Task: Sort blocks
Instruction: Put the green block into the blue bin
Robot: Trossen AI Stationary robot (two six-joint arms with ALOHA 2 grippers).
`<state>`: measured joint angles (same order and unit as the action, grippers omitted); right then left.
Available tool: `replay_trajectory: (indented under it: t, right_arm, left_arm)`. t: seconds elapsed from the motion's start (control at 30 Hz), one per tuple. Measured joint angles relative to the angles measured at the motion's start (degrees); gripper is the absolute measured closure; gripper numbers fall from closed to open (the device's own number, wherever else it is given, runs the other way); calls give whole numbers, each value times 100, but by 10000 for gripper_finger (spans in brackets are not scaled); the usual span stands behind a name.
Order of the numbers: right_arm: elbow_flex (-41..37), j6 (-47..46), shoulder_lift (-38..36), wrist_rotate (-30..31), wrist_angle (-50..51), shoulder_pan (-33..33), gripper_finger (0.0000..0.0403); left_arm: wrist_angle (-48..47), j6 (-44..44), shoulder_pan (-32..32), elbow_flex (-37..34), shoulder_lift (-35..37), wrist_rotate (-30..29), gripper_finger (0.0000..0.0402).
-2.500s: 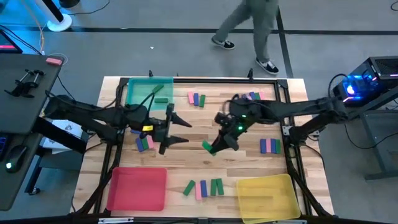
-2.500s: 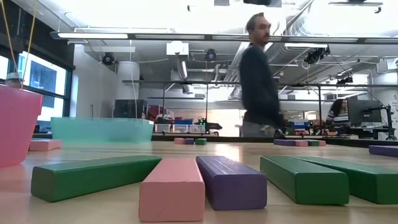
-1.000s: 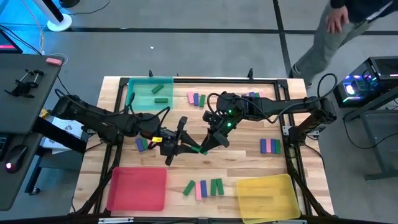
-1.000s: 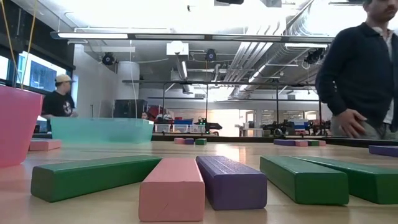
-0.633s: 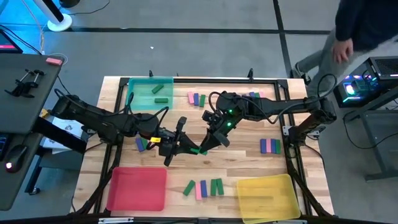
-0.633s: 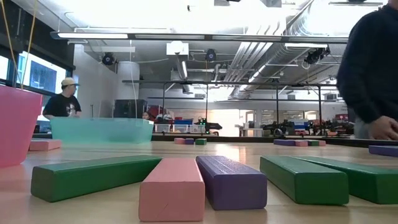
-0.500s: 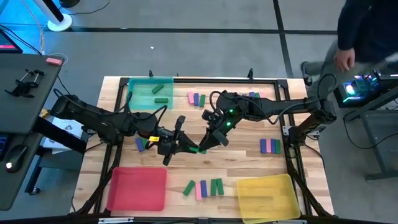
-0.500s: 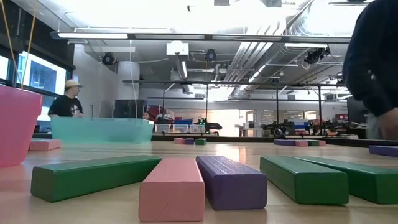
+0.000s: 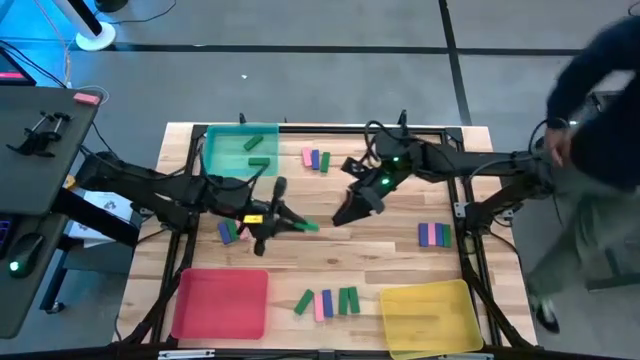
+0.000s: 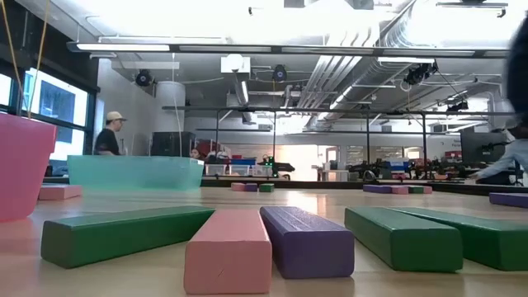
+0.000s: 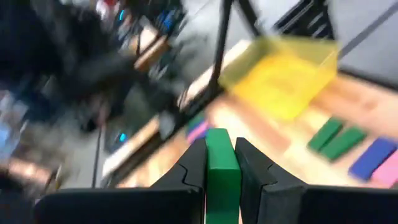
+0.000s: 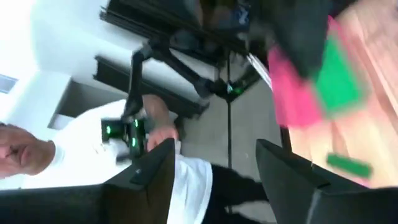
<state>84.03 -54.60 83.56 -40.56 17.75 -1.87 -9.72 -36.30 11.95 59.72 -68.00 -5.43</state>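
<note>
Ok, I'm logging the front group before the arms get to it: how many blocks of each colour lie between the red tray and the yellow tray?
Green blocks: 3
Pink block: 1
Purple block: 1
Total: 5

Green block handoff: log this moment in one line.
left hand: shut on green block | right hand: open, empty, drawn back | green tray: two green blocks inside

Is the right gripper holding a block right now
No, the right gripper is open and empty, while the left gripper is clamping the green block.
</note>
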Motion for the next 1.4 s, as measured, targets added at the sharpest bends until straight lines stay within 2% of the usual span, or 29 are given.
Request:
replay_trajectory:
  t: [0.07, 0.13, 0.23, 0.33, 0.43, 0.5, 0.63, 0.77, 0.87, 1.07, 1.4]
  right_arm:
    - [2, 226, -146, 92, 596, 2, 200]
    - [-5, 458, -253, 312, 1158, 48, 199]
    - [-9, 787, -438, 811, 1712, 133, 199]
    - [0, 1062, -564, 1422, 1966, 218, 199]
    - [-7, 1273, -571, 2149, 2068, 344, 199]
    - [-7, 1375, -571, 2575, 2065, 429, 199]
    - [-52, 1385, -569, 3227, 2111, 577, 199]
    - [-55, 1359, -567, 3596, 2291, 734, 199]
    - [-55, 1367, -567, 3858, 2369, 853, 199]
    - [-55, 1253, -567, 4304, 2421, 1117, 199]
    - [-55, 747, -567, 5286, 3236, 1813, 199]
  left_arm:
    - [-575, 405, -240, -16, 338, -390, 373]
    - [-708, 1036, -631, -251, 756, -617, 373]
    - [-642, 2108, -1308, -1047, 1439, -857, 373]
    - [-454, 3153, -1997, -2010, 2080, -1396, 373]
    - [-661, 4220, -2696, -2622, 2300, -1612, 373]
    - [-1018, 4574, -3168, -2774, 2262, -1609, 373]
    - [-1464, 4726, -4236, -2529, 2021, -1562, 373]
    - [-2277, 4756, -5259, -2358, 1410, -1124, 373]
    - [-2502, 4576, -5801, -2356, 826, -804, 373]
    - [-2242, 4571, -6260, -2356, 225, -719, 373]
    - [-2167, 4672, -6531, -2356, 89, -713, 351]
